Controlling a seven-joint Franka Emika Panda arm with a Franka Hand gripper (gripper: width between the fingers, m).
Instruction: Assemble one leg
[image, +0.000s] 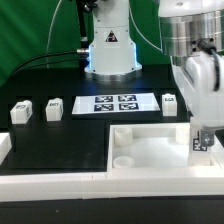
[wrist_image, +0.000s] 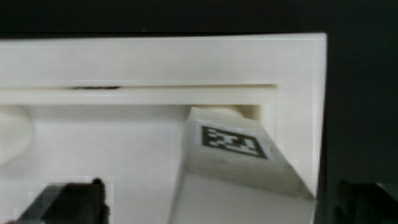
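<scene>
Leg (wrist_image: 237, 150): white post with a marker tag, seen in the wrist view between the gripper (wrist_image: 210, 205) fingers, its long axis running away from the wrist toward the tray wall. Gripper (image: 203, 140): located at the exterior view's right, low over the near right corner of the tray (image: 140, 140). Jaws appear parted on either side of the leg; firm contact cannot be confirmed. Two further small tagged blocks are noted at the far left, well apart.

On the table (image: 40, 90), three legs (image: 20, 112) (image: 53, 108) (image: 171, 102) flank the marker board (image: 115, 102), behind the tray (image: 150, 150), while a fourth leg (image: 201, 142) stands at the tray's corner toward the exterior view's right.
</scene>
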